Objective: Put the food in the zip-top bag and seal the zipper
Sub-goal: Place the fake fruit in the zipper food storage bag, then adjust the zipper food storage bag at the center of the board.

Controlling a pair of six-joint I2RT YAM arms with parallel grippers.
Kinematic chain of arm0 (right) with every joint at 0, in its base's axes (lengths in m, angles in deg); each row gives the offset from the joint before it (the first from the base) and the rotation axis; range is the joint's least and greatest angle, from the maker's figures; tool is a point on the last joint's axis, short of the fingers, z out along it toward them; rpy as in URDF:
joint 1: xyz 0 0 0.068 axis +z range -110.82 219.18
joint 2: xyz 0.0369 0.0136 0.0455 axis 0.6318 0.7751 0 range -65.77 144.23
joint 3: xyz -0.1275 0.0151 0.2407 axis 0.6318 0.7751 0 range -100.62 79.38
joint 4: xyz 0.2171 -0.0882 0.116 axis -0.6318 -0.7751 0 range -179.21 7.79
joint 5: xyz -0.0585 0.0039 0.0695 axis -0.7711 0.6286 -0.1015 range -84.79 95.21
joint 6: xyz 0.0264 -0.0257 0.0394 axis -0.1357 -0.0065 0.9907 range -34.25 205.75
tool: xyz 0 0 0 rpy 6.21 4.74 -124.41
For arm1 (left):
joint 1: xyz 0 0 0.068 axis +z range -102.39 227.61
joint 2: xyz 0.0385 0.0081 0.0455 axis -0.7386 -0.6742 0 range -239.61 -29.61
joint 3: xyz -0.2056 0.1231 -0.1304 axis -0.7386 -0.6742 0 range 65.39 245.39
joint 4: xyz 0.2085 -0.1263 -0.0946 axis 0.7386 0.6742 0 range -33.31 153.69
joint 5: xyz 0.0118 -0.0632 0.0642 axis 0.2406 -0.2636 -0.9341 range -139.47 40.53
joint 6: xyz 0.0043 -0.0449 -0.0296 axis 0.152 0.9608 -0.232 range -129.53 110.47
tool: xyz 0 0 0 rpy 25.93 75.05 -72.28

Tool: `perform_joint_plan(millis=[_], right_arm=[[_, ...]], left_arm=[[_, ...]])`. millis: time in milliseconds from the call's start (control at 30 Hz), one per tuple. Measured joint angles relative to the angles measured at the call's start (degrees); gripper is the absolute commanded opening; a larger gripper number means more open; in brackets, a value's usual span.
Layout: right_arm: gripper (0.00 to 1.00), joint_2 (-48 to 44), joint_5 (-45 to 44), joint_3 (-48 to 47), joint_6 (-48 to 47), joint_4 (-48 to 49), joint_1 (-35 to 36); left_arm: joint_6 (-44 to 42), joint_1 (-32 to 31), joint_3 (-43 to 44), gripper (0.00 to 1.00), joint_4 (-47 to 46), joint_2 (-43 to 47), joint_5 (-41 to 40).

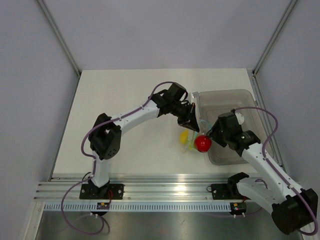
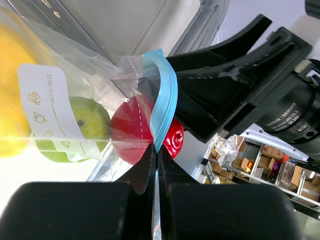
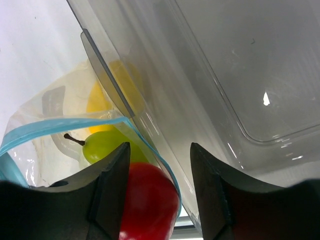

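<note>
Left fingers [image 2: 137,175] clenched on zipper [image 2: 167,95], frame's lower centre. Right fingers [image 3: 112,185] closing by red fruit [image 3: 147,200] at bag [image 3: 40,120] mouth. Yellow-green fruit [image 2: 92,117] and yellow fruit [image 2: 10,100] inside.

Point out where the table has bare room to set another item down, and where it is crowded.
Bare table lies left of the left arm, along the far edge behind it, and along the near edge right of its base. It is crowded where the left gripper pinches the zip-top bag and the right gripper is closing by the red fruit, beside the grey bin.
</note>
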Motion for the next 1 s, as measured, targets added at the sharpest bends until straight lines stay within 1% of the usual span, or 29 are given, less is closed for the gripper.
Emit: perform_joint_plan(millis=[100,133,200,233,333,433,600,700,800,1000], right_arm=[[0.41,1.86,1.05,0.00,-0.70,1.77,-0.04],[0.27,2.10,1.40,0.00,-0.94,2.43,-0.11],[0.15,2.21,1.75,0.00,-1.38,3.41,-0.17],[0.00,2.21,1.86,0.00,-1.49,3.58,-0.17],[0.00,2.21,2.12,-0.33,-2.19,3.34,-0.17],[0.00,2.29,2.56,-2.56,-3.69,1.81,-0.17],[0.00,4.37,4.00,-9.35,-7.91,-1.75,-0.17],[0.00,6.93,6.88,-12.90,-9.92,-2.16,-0.02],[0.00,9.07,8.94,-14.82,-11.34,-2.14,0.07],[0.00,10.71,12.41,-15.08,-12.41,-2.97,0.07]], left_arm=[[0.00,0.00,0.00,0.00,0.00,0.00,0.00],[0.00,0.00,0.00,0.00,0.00,0.02,0.00],[-0.02,0.00,0.00,0.00,0.00,0.02,0.00],[-0.07,0.02,0.00,0.00,0.02,0.07,0.00],[-0.46,0.04,0.00,0.00,0.66,0.33,-0.04],[-2.03,0.70,-0.07,0.00,2.89,1.27,-0.61],[-7.82,4.92,0.31,0.00,10.97,4.55,-4.55],[-11.98,7.10,3.17,0.00,16.41,5.25,-8.63],[-15.63,7.28,5.70,0.00,20.11,5.55,-12.70],[-19.69,5.77,6.58,0.00,24.96,6.16,-16.85]])
